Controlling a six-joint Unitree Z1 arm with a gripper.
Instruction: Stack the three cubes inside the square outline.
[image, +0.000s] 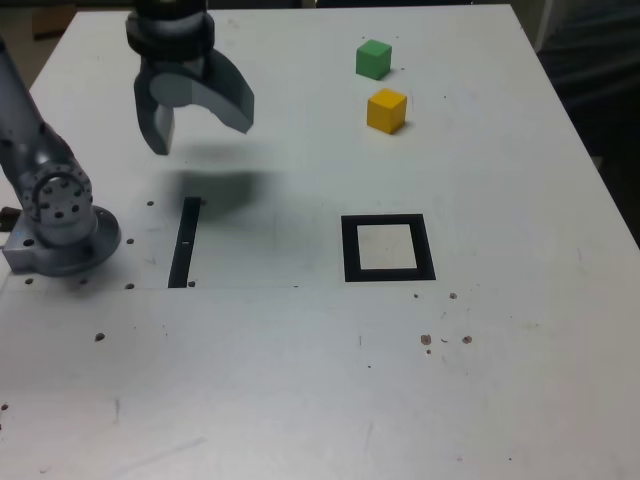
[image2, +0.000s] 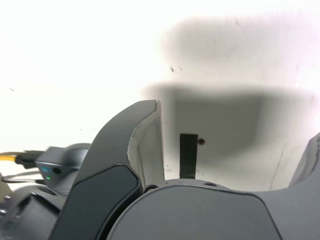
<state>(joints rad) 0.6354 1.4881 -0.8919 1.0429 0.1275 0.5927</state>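
Grey claw (image: 198, 120) wide open, empty

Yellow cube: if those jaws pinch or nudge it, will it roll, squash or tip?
The yellow cube looks solid and flat-sided, so it probably slides rather than rolls. Its crisp edges suggest it is stiff. Being small and squat, it seems unlikely to tip.

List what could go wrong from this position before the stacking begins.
1. Only the green cube and yellow cube are in view; no red cube shows, so a three-cube stack may stall.
2. The two cubes sit close together, so the open gripper, wider than either, might nudge one while closing on the other.
3. The square outline is barely wider than a cube, so a slightly offset drop could land on the black border.
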